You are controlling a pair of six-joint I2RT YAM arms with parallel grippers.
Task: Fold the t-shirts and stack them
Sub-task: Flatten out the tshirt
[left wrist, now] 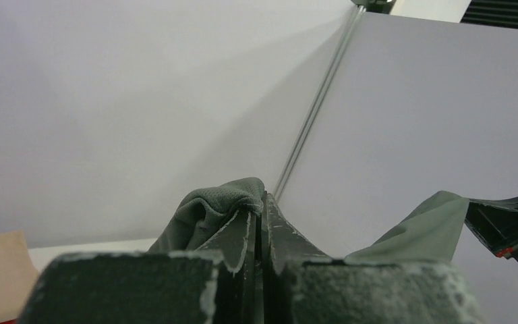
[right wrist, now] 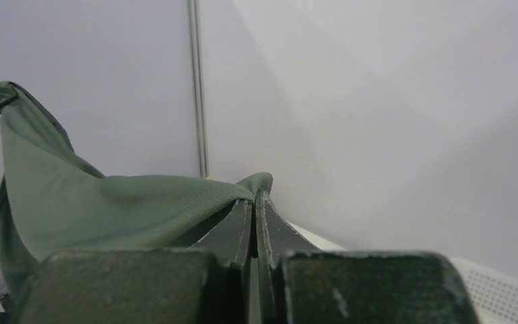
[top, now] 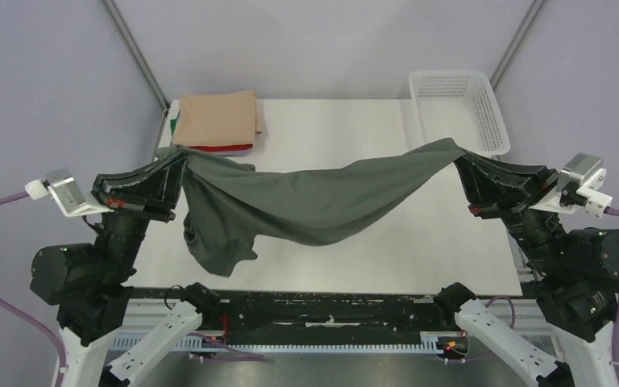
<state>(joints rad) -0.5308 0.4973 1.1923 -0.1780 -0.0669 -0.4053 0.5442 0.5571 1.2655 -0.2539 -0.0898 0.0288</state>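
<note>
White table (top: pixel 330 121) — grey t-shirt (top: pixel 314 205) aloft

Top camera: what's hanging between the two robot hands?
A dark grey cloth t-shirt, sagging from the left gripper to the right gripper, clearest in the top view.

Matt charcoal-grey cloth t-shirt (top: pixel 314 205), white plastic lattice basket (top: pixel 454 113), smooth white table (top: pixel 330 129)

Top view looks down from behind the arms (top: pixel 121 234); wrist views sight closely along their fingers (left wrist: pixel 236 236), seemingly upward; all share the grey t-shirt (top: pixel 314 201).
</note>
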